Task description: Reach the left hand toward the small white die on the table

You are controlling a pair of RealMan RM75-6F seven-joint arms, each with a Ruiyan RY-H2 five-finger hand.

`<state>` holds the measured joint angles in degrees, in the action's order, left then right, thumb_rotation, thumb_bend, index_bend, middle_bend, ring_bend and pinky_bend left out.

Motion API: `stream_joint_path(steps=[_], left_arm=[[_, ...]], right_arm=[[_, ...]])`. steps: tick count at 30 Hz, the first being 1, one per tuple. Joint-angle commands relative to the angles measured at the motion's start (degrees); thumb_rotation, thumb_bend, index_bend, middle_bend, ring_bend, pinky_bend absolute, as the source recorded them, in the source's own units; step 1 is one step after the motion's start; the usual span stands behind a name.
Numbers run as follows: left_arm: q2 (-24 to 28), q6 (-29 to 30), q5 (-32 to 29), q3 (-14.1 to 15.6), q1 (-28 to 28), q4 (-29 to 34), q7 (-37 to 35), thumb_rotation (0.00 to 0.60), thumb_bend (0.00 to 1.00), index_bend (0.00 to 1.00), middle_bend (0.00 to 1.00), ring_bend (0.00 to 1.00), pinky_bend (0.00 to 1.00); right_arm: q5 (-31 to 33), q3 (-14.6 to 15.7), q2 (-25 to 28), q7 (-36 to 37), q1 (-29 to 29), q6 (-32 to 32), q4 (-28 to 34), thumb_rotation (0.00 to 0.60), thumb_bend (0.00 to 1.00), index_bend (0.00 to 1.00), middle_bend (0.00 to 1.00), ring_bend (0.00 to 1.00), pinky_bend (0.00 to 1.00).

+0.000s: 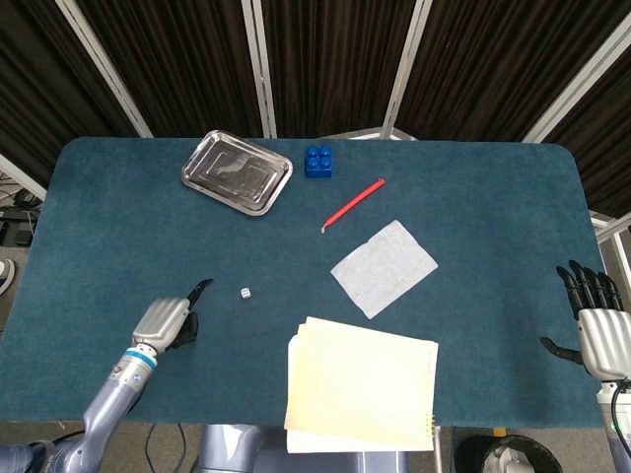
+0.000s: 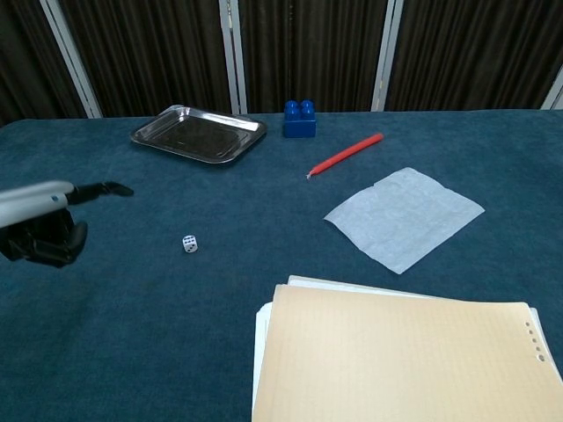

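**White die sits free on the blue cloth, left hand short of it**

Blue felt covers the tabletop (image 1: pixel 118 227). In the head view the small white die (image 1: pixel 245 292) lies alone toward the front-left part of the tabletop, between the left hand (image 1: pixel 170 321) and the cream folder (image 1: pixel 361 382) at the front edge. The left hand is near the front-left edge, apart from the die, with one finger stretched toward it and the others curled under; it holds nothing. The right hand (image 1: pixel 592 313) hangs off the right edge, fingers spread and empty. Near the back edge are a steel tray (image 1: pixel 237 172) and a blue brick (image 1: pixel 318 161), with a red candle (image 1: pixel 353 204) and a white sheet (image 1: pixel 384 267) nearer the middle.

In the chest view the die (image 2: pixel 189 243) shows dark pips on its faces. The left hand (image 2: pixel 44 224) is at the left edge, its fingers (image 2: pixel 104 188) well short of the die. The right hand is out of this view.

The die is probably light, hard and smooth, so it may roll or skid if nudged. A pinch on two opposite flat faces looks best. No brand or writing is legible anywhere.
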<state>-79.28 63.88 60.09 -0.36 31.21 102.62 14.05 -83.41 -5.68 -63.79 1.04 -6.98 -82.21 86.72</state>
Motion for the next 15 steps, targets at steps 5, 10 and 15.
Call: stream_joint_path(steps=[5,10,15], left_arm=[[10.2,21.1,14.5,-1.0,-9.3,3.0,1.8,0.600,0.10,0.00,0.21,0.17,0.18],[12.5,26.1,17.6,0.5,-13.5,2.2,0.3,0.600,0.00,0.00,0.00,0.00,0.00],[14.6,24.7,17.8,1.9,-16.0,1.1,-5.7,0.600,0.00,0.00,0.00,0.00,0.00]], right_arm=[[-1.4,0.4,0.4,0.7,0.2,-0.9,0.6,0.600,0.00,0.00,0.00,0.00,0.00],[-2.2,0.6,0.6,0.8,0.4,-1.6,1.1,0.600,0.00,0.00,0.00,0.00,0.00],[-2.5,0.7,0.8,0.9,0.8,-2.3,1.2,0.600,0.00,0.00,0.00,0.00,0.00]])
